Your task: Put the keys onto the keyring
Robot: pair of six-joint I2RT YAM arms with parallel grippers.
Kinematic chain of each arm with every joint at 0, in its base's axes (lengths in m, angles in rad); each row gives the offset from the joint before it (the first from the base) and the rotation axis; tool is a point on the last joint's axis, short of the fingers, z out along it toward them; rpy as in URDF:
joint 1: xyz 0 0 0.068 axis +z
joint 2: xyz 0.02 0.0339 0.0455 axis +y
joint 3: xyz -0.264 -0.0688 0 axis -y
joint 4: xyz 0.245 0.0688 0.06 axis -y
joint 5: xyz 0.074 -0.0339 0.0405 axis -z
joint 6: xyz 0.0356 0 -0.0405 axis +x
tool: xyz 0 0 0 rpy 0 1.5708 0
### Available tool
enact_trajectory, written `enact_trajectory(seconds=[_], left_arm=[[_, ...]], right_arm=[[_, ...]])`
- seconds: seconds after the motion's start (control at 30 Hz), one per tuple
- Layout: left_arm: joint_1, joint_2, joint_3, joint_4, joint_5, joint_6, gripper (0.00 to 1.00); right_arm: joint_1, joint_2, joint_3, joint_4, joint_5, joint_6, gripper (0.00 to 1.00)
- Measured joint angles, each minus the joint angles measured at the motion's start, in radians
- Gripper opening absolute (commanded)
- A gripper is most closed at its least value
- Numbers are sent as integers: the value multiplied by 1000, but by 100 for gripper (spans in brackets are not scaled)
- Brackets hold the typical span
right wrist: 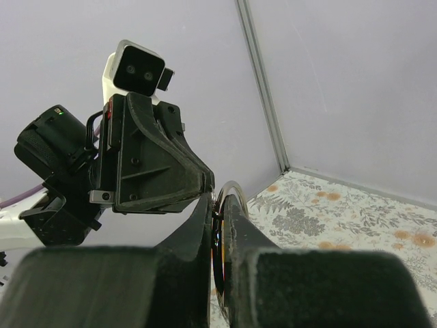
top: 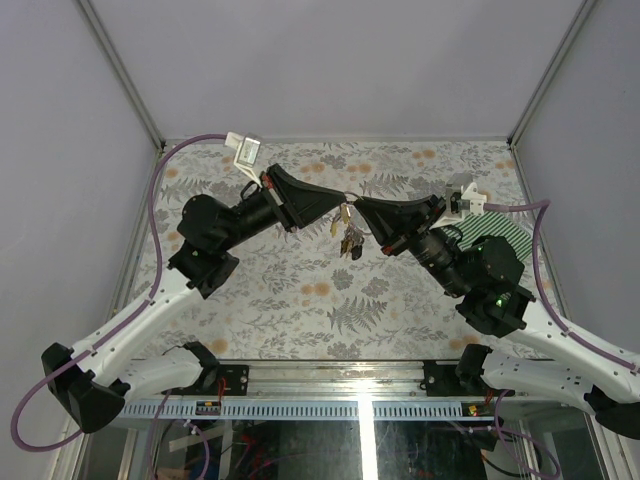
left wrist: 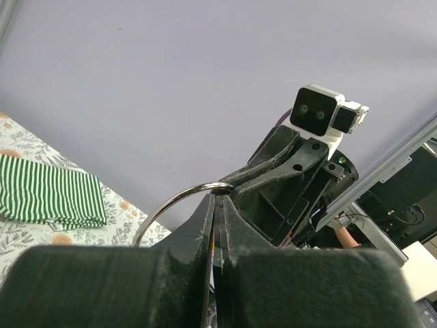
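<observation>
Both grippers meet tip to tip above the middle of the table. My left gripper (top: pixel 337 206) is shut on the thin silver keyring (left wrist: pixel 174 202), whose arc curves out to the left of its fingertips (left wrist: pixel 205 212). My right gripper (top: pixel 362 212) is also shut on the keyring (right wrist: pixel 233 188). A small bunch of keys (top: pixel 350 238) hangs below the point where the grippers meet, above the floral cloth. Some keys are brass-coloured, and one has a black head.
A green-and-white striped cloth (top: pixel 497 238) lies at the right rear of the floral-patterned table (top: pixel 300 300); it also shows in the left wrist view (left wrist: pixel 48 195). Grey enclosure walls and metal frame posts (top: pixel 120 70) stand around the table.
</observation>
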Motion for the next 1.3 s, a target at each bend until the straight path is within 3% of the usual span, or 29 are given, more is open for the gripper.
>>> enact_trajectory(seconds=[0.67, 0.87, 1.2, 1.3], left_arm=[[-2, -39, -13, -72, -78, 51, 0], [-2, -33, -13, -72, -72, 67, 14], [-2, -35, -8, -125, -53, 137, 28], [-2, -41, -1, -148, -37, 171, 37]], right_arm=[[0, -3, -6, 9, 0, 25, 0], [0, -5, -3, -9, 11, 84, 0], [0, -5, 24, -86, 45, 193, 0], [0, -5, 29, -104, 53, 212, 0]])
